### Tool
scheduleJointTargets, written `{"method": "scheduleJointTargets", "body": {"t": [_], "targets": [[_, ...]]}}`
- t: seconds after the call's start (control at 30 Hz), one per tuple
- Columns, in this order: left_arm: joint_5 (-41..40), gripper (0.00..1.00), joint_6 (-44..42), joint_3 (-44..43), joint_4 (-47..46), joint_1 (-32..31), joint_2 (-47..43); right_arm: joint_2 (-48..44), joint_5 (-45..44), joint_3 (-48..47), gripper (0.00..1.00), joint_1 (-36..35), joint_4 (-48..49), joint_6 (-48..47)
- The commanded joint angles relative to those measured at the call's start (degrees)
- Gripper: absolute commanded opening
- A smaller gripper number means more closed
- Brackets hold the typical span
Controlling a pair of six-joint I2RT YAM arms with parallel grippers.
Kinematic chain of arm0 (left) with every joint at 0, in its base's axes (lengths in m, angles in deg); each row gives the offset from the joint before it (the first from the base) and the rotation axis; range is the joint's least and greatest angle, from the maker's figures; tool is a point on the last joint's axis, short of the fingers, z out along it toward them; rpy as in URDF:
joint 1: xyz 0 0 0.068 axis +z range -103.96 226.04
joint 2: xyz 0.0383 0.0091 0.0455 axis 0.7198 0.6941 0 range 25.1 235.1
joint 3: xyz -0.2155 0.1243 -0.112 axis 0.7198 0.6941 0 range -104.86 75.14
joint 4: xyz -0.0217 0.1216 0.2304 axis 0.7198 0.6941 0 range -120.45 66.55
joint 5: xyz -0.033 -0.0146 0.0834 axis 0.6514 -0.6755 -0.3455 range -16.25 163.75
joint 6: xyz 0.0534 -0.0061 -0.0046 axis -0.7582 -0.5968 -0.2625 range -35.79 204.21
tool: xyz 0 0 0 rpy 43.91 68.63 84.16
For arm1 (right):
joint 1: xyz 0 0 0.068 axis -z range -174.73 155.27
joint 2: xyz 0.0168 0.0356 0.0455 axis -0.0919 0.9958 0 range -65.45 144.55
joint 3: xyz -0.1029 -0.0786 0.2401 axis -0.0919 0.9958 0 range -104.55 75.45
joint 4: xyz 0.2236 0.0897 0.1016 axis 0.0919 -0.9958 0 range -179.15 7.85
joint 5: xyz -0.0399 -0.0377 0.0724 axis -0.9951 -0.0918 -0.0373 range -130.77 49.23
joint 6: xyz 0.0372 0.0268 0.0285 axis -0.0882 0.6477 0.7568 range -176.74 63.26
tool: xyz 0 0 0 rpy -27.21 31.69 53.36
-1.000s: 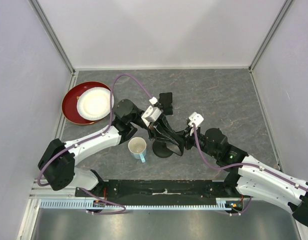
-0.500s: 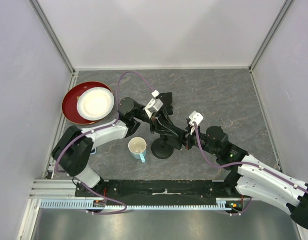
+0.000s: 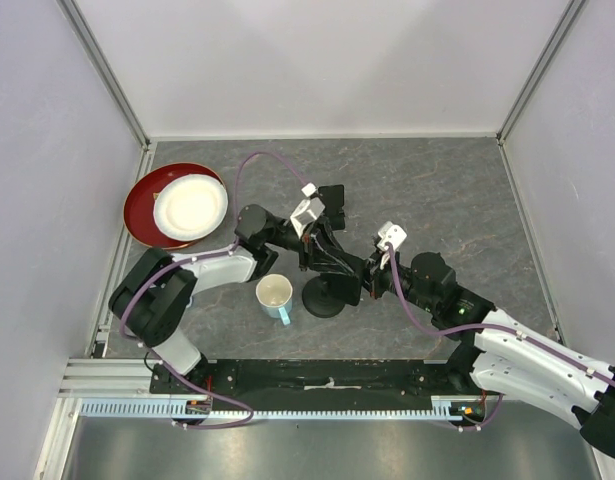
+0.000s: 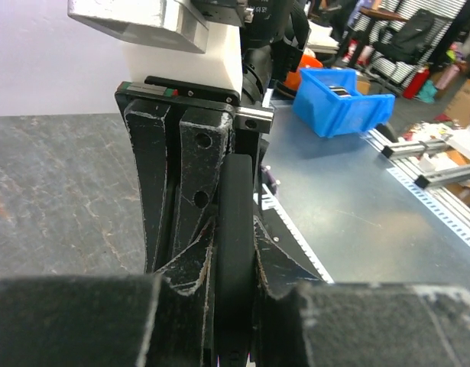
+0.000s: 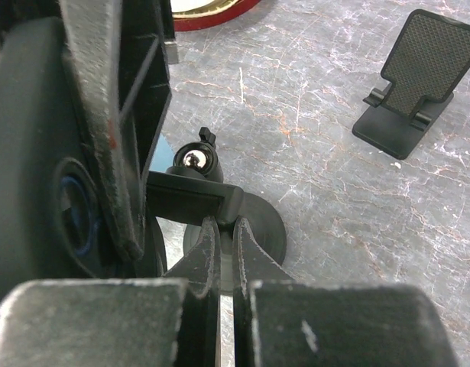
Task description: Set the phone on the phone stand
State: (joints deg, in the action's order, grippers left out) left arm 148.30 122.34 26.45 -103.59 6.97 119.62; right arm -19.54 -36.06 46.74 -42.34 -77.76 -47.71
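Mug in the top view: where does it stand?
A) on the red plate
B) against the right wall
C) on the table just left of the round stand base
C: the mug stands just left of the round stand base, apart from the red plate.

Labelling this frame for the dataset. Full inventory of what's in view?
phone: 1, black, edge-on between the left fingers
round stand: 1, black, mid-table, right of the mug
mesh stand: 1, black, beyond the grippers
mug: 1, white with blue handle, mid-table
red plate: 1, far left
white plate: 1, on the red plate
bin: 1, blue, off the table
table: 1, grey marbled
left gripper: black, shut on phone
right gripper: black, at the round stand's top, grip unclear
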Motion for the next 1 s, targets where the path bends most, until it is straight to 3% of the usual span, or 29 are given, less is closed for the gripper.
{"method": "scheduleJointTargets", "body": {"t": [0.0, 0.1, 0.3, 0.33, 0.5, 0.63, 0.77, 0.97], "targets": [[-6.94, 0.02, -10.24, 3.41, -3.44, 0.49, -8.62, -1.08, -3.2, 0.32, 0.0, -0.11, -1.84, 3.18], [-14.23, 0.02, -24.54, 6.4, 9.56, -0.22, -14.69, -2.23, -4.36, 1.72, 0.0, -0.11, -0.34, 4.93], [-34.17, 0.02, -32.5, 7.11, 28.1, -4.43, -22.79, -2.58, -14.97, 3.31, 0.0, -2.82, 2.91, 7.31], [-40.55, 0.02, -32.77, 6.94, 31.02, -5.92, -24.19, -2.41, -20.39, 3.22, 0.0, -5.44, 3.35, 7.31], [-57.71, 0.02, -34.44, 8.08, 41.22, -11.11, -26.75, -0.65, -32.2, 2.78, 0.0, -12.23, 5.54, 6.17], [-79.13, 0.02, -33.74, 7.11, 53.42, -14.71, -27.72, -0.47, -39.68, 2.87, 0.0, -17.67, 7.21, 5.03], [-92.18, 0.02, -27.07, 7.29, 58.98, -15.95, -26.23, 2.68, -43.11, 2.87, 0.0, -21.28, 8.97, 4.32], [-111.0, 0.02, -20.38, 2.91, 68.55, -19.02, -18.5, 8.3, -55.67, 2.08, 0.0, -30.95, 12.84, 4.14]]}}
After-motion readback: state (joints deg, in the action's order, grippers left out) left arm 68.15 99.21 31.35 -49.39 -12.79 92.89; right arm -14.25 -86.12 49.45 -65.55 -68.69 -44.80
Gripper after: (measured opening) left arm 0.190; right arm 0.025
